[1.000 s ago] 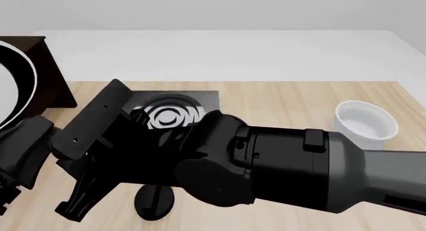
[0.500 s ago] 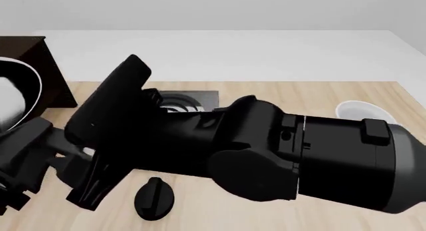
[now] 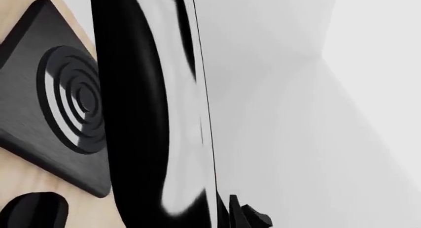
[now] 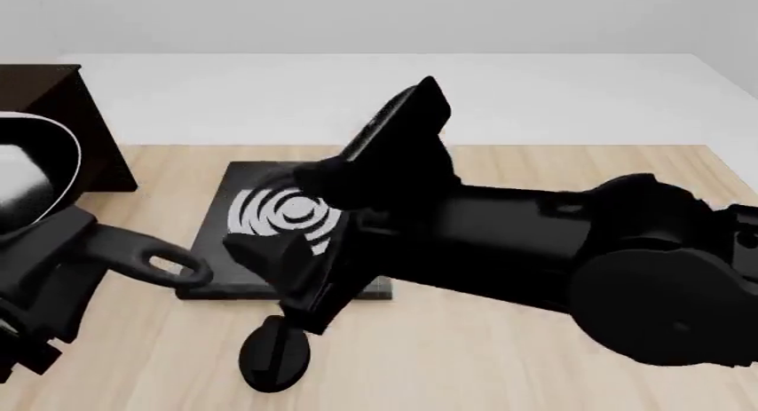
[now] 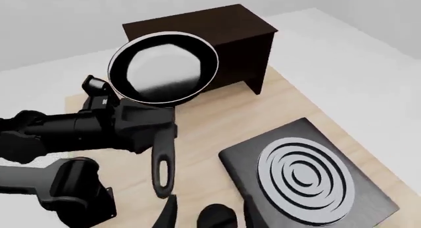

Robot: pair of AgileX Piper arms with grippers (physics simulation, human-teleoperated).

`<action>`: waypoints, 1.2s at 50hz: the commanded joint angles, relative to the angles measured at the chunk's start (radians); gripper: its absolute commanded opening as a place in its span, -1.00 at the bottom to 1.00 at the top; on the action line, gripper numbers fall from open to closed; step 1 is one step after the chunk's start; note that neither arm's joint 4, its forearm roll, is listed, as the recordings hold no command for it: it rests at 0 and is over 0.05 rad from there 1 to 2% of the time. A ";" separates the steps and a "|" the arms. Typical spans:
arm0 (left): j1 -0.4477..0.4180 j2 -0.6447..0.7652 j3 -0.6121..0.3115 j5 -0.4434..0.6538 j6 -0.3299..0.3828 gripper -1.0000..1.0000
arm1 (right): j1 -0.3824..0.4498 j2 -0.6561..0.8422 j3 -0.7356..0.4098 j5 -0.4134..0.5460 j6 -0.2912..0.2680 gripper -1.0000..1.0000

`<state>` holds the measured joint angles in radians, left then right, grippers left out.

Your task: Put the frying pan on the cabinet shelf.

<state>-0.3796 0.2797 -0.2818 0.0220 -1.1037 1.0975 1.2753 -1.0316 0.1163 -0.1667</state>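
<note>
The frying pan hangs tilted in the air at the far left, its glossy inside facing the right wrist camera. My left gripper is shut on the pan's long handle, whose holed end sticks out toward the stove plate. Just behind the pan stands the dark cabinet, with its top board at the pan's level. The left wrist view shows the pan edge-on. My right gripper hovers open over the stove plate's near edge, apart from the pan.
A black square stove plate with silver rings lies mid-table, with a black knob in front of it. The bulky right arm crosses the table's right half and hides what lies behind it.
The right arm has swung right and back, uncovering the stove plate and the pan's handle end. The pan and left gripper have barely shifted.
</note>
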 commanded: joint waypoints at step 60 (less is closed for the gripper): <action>0.124 0.261 -0.133 -0.201 0.051 -1.00 | -0.883 -1.109 0.695 0.119 0.206 1.00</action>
<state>-0.2908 0.4583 -0.3491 -0.1107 -1.0652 0.2281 0.1816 -0.3551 0.2347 0.0357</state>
